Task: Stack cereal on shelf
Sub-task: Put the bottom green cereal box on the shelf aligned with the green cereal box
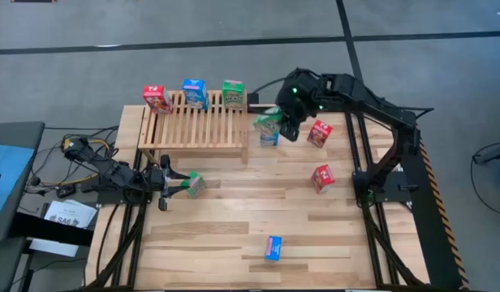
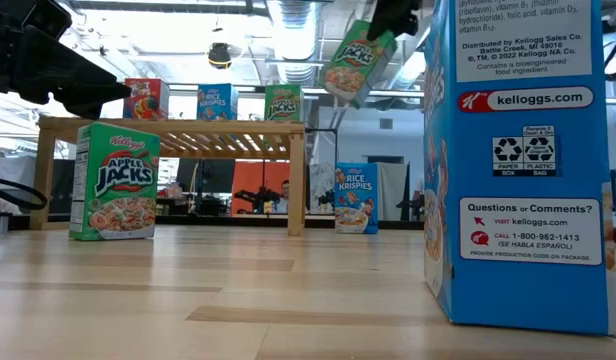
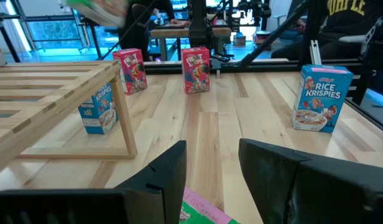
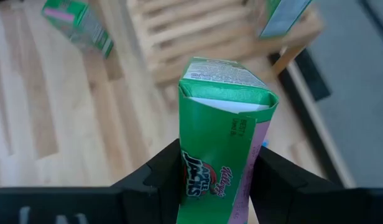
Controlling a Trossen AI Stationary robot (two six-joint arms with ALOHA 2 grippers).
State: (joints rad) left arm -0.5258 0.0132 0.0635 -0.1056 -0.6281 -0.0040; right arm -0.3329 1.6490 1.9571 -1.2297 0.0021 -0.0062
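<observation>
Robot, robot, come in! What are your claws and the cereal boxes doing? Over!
Right gripper shut on a green box, up beside the shelf. Left gripper at another green box on the table. Three boxes stand on the shelf. Path clear.

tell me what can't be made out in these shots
- Left gripper: high view too small to show whether it touches the green box; the left wrist view cuts that box off at the edge.
- Blue box in the low view: cropped by the frame, front not visible.
- Right gripper: grips a green box; the box hides what lies under it.
- Shelf: the blue box beside it is partly hidden by the right arm.
</observation>
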